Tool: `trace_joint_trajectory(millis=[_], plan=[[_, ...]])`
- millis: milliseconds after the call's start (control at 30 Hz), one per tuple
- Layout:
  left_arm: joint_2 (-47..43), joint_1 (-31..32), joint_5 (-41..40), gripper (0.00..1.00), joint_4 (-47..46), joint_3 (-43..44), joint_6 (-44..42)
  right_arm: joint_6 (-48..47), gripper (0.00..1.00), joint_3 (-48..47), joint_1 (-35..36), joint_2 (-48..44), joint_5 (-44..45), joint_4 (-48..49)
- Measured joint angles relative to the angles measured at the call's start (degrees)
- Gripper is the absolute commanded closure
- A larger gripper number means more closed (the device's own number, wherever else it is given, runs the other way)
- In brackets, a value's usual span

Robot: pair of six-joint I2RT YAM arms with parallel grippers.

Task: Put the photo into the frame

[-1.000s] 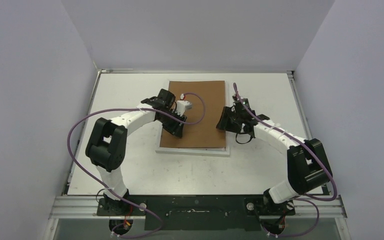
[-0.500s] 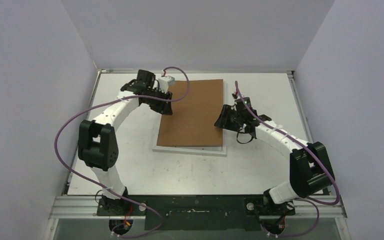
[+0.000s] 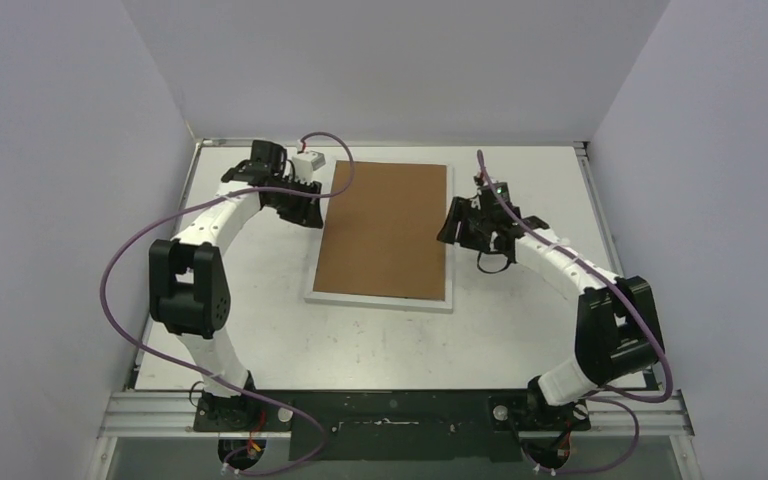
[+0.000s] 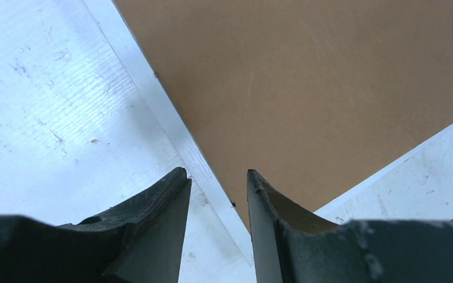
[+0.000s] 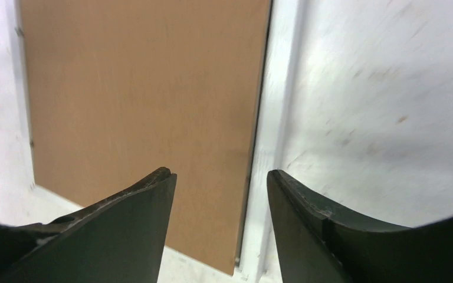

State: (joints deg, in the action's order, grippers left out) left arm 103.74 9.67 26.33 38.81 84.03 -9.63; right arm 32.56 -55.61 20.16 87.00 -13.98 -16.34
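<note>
Left gripper [image 4: 215, 174] is held w/ jaws apart and nothing is gripped. It is set above the left rim of the frame [image 3: 380, 302], so the white rim is seen between its fingers in the wrist view. Right gripper [image 5: 218, 172] is also parted and empty, and is set over the right rim of the frame, approx. at mid length.

The frame is laid flat on the table [image 3: 520, 330], nearer the far edge than the near edge, approx. midway between left and right edges. A brown backing board [image 3: 385, 230] is laid on it, so only a thin white rim is shown.

The photo is not seen in any view. It is judged to be under the board, inside the frame, but this cannot be confirmed. Both grippers are probably placed at opposite rims so that board and frame can be squared or pressed, i.e. a closing step.
</note>
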Motion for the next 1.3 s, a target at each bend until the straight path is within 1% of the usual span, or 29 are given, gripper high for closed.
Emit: trace_joint_trajectory(millis=[100,167,267,367,467,600,700,833,933,1067,1200,1300], plan=[[0.42,-0.39,-0.39,0.61,-0.04,-0.17,-0.09,-1.84,0.35,-5.79,-2.93,0.66,1.92,-1.33],[1.07,-0.55,-0.59,0.61,-0.17,-0.17,-0.07,-3.23,0.37,-10.93,-4.28,2.43,4.22,-0.17],[3.34,-1.25,-0.61,0.61,-0.76,0.17,0.39,-4.94,0.42,-18.43,-5.38,7.65,8.37,1.95],[7.30,-2.36,-0.59,0.61,-1.05,2.49,1.33,-5.73,0.41,-23.65,-5.49,14.75,11.45,4.55],[11.26,-2.99,-0.55,0.61,-1.75,5.88,2.12,-6.19,0.38,-27.34,-5.53,22.82,13.40,6.03],[14.12,-3.13,0.02,0.61,-2.73,8.17,3.41,-6.21,0.30,-32.30,-6.01,31.89,13.99,6.75],[14.53,-3.06,0.52,0.61,-2.91,8.20,4.09,-6.16,0.27,-35.60,-6.47,36.15,12.85,7.21],[15.52,-3.23,1.22,0.62,-2.93,10.34,4.96,-5.68,0.23,-42.84,-7.89,41.03,10.05,8.96],[16.24,-3.45,1.62,0.62,-3.08,12.44,5.29,-4.85,0.20,-52.02,-9.46,46.56,6.80,10.56],[16.24,-3.67,2.27,0.62,-2.89,12.28,5.20,-4.20,0.17,-64.17,-11.67,55.91,0.79,13.62],[15.63,-3.98,2.69,0.62,-1.84,10.23,3.04,-2.67,0.15,-68.35,-13.22,63.25,-5.51,17.88],[13.68,-4.50,2.64,0.62,0.15,6.82,1.09,-1.68,0.14,-70.29,-14.14,66.49,-9.75,22.77]])
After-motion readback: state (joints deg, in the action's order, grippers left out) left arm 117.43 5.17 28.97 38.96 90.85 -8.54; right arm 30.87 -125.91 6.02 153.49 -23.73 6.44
